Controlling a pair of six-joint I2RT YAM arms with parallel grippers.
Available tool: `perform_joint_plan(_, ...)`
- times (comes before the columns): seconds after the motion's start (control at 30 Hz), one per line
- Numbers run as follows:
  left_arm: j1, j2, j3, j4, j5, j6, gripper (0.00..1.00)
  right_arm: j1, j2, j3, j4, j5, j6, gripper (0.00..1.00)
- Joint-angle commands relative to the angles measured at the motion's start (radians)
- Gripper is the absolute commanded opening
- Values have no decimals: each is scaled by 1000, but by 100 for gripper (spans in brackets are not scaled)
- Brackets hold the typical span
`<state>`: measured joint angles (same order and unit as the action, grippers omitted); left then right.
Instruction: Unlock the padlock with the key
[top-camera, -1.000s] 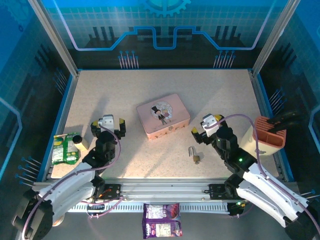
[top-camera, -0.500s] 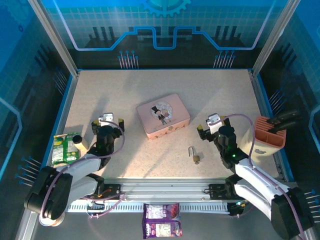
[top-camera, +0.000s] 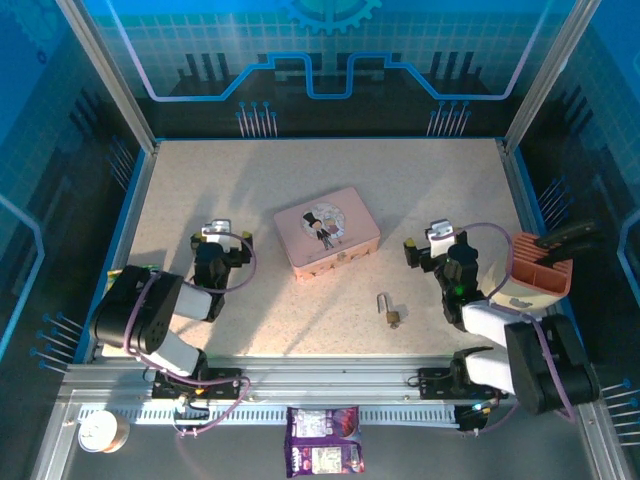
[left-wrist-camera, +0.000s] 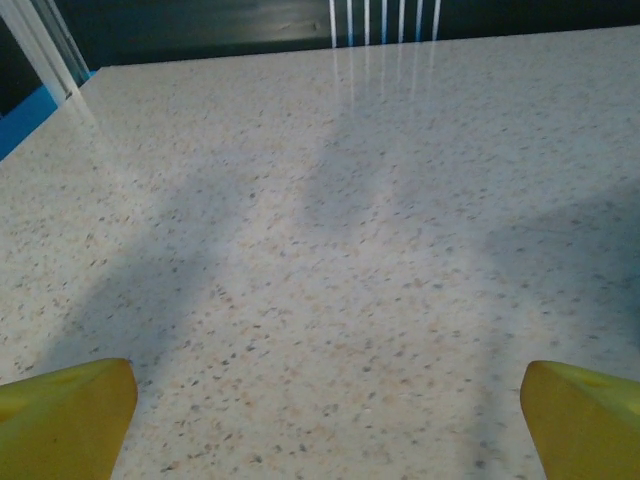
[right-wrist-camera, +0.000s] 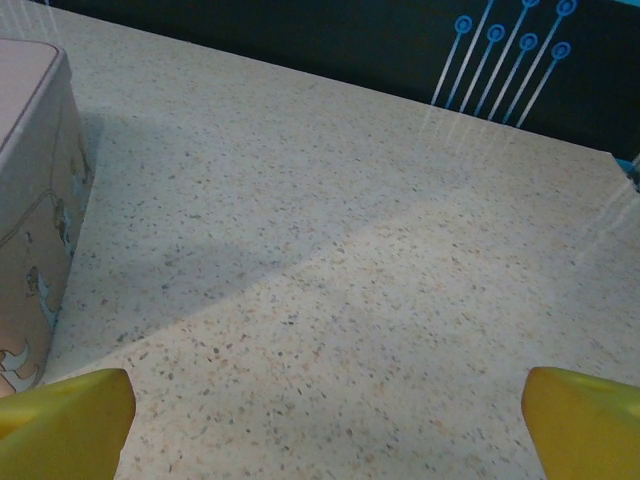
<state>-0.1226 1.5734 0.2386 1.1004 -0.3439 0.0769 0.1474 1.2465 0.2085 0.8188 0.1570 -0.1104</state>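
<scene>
Now | left gripper (top-camera: 220, 244) — fingers spread wide, holding nothing | right gripper (top-camera: 432, 248) — likewise wide apart, empty | padlock (top-camera: 390, 312) lies on table (top-camera: 450, 180), nearer than pink tin (top-camera: 327, 232), apart from both grippers

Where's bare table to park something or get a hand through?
The whole far strip of the table behind the pink tin is bare, as is the near stretch between the left gripper and the padlock. Tightest spot: tin, padlock and right gripper cluster together.
</scene>
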Motion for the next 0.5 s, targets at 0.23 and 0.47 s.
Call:
perform_joint_plan(0.23,89,-17,137,-156,174,-76,99,-59,339,-15,512,-108,62,100)
perform_joint_plan(0.47,101,-18,134,-150,170,-89,99,-65,298,166,121,95,145,100)
